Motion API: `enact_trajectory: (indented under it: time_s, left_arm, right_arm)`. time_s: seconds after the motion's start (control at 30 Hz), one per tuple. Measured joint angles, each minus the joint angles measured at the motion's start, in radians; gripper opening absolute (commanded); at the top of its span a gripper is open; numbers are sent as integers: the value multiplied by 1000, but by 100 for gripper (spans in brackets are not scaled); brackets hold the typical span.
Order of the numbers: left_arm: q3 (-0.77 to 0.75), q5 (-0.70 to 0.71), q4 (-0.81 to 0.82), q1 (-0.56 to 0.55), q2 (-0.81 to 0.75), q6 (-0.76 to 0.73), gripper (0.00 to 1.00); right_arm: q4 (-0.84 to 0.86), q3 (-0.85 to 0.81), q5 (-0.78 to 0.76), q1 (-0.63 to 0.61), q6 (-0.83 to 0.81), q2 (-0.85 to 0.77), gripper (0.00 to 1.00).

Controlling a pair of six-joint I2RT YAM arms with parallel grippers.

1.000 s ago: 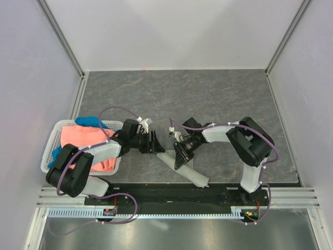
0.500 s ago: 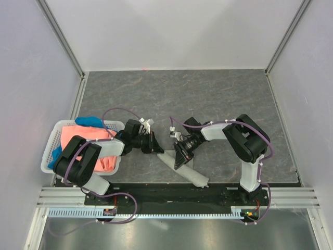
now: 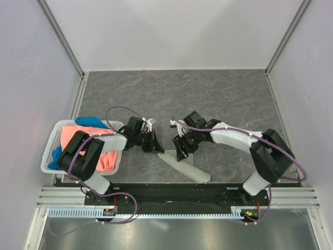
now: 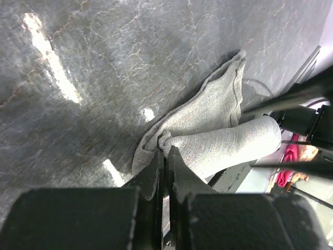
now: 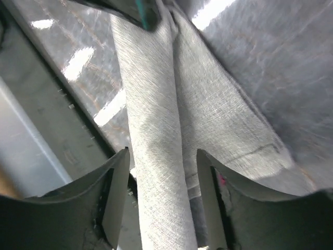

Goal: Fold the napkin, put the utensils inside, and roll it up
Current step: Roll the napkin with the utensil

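Right arm [image 3: 234, 136] just swung out wide, right gripper [image 5: 162, 156] released astride the rolled napkin [image 3: 184, 167]. Left gripper [image 4: 165, 156] is clenched at the roll's end, so I'd call it nearly done.

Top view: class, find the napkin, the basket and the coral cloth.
napkin [image 3: 186, 168], top view, middle of the roll.
basket [image 3: 48, 147], top view, left wall.
coral cloth [image 3: 83, 136], top view, in the basket.

Napkin [image 3: 184, 169] is showing plain light grey weave. Table [image 3: 208, 94] is showing dark grey marbling, pale veins. White basket [image 3: 52, 148] is showing a coral-orange cloth [image 3: 83, 136] and a blue cloth [image 3: 89, 121].
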State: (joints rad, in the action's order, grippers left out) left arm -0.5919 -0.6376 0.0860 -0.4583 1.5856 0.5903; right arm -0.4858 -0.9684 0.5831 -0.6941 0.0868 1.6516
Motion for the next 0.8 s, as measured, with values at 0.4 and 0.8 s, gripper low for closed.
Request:
enact_trajectory:
  time_s: [0.4,0.8]
  left_arm:
    - [-67,-21,-85,3,56,0,2]
    - [-76,-20,-103,3,58,0,5]
  right_arm:
    - [66,31,-548,-363,-48,-149,70]
    - [81,31,-622,-407,-67,-23,63]
